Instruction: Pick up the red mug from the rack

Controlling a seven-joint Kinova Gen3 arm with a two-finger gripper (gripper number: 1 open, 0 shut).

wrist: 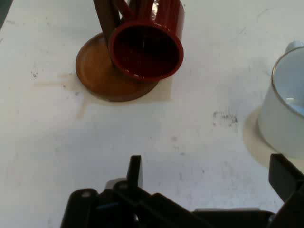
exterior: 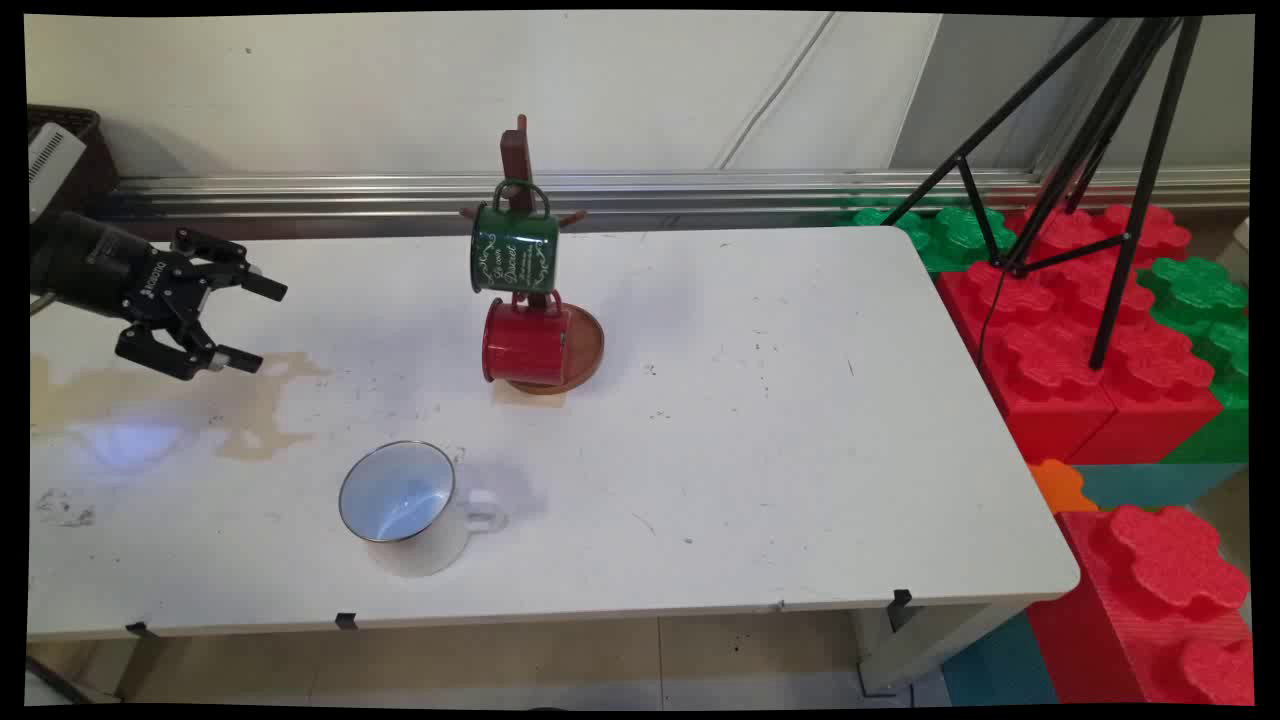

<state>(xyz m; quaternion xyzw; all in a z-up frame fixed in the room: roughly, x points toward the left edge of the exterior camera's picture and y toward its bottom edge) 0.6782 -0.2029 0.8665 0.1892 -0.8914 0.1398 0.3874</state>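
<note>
My black gripper (exterior: 252, 325) hovers at the table's left side, open and empty, pointing right toward the mug tree. A wooden mug tree (exterior: 520, 160) stands on a round brown base (exterior: 588, 345) near the table's back middle. A green mug (exterior: 514, 249) hangs from an upper peg and a red mug (exterior: 524, 342) hangs below it. In the hand view the red mug (wrist: 146, 47) shows its open mouth beside the base (wrist: 97, 71). A white mug (exterior: 402, 502) with a dark rim stands upright near the front; the white mug (wrist: 284, 114) lies at the hand view's right edge, beyond my gripper (wrist: 209, 173).
Pale brown stains mark the white table (exterior: 780, 420) under and beside the gripper. A black tripod (exterior: 1100, 150) stands over red and green foam blocks (exterior: 1100, 330) right of the table. A metal rail runs along the wall behind.
</note>
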